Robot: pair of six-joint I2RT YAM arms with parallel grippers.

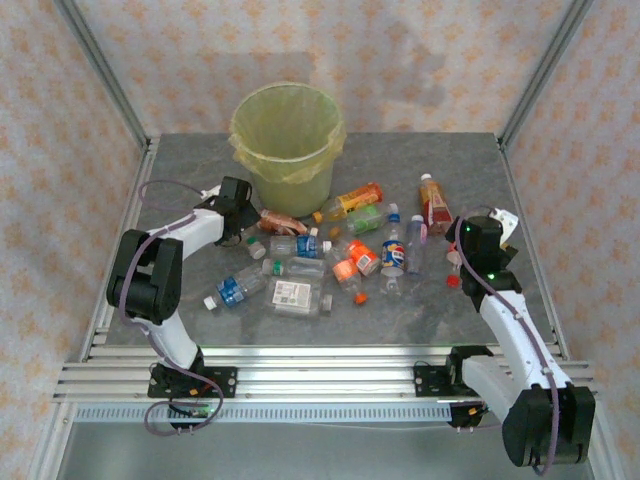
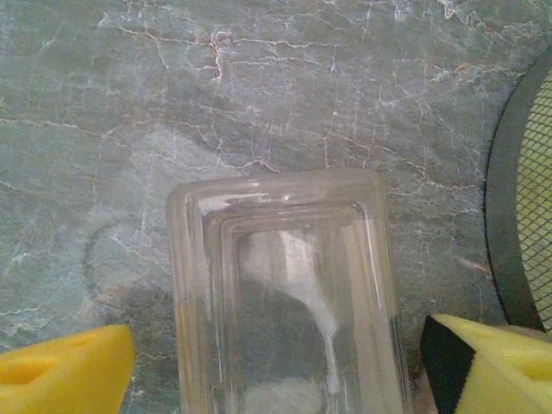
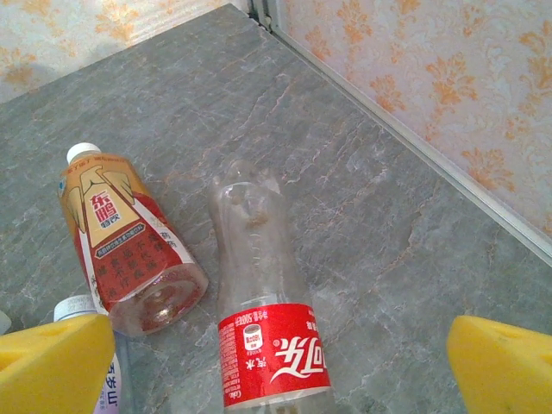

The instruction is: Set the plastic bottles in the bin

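Now the left gripper [image 2: 276,371] stands open astride a clear bottle [image 2: 285,285], the right gripper [image 3: 276,366] wide open over a red-labelled bottle [image 3: 269,349]; both bottles are cut off below. Bare table [image 1: 430,160] lies left and right of the bin [image 1: 290,180] at the far side.

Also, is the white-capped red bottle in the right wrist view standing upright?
No, the red bottle lies on its side on the table, beside a clear bottle that is also lying down.

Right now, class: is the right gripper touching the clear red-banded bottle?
Apart. Right wrist view: the right gripper straddles the red-banded bottle, with bare table between it and each finger.
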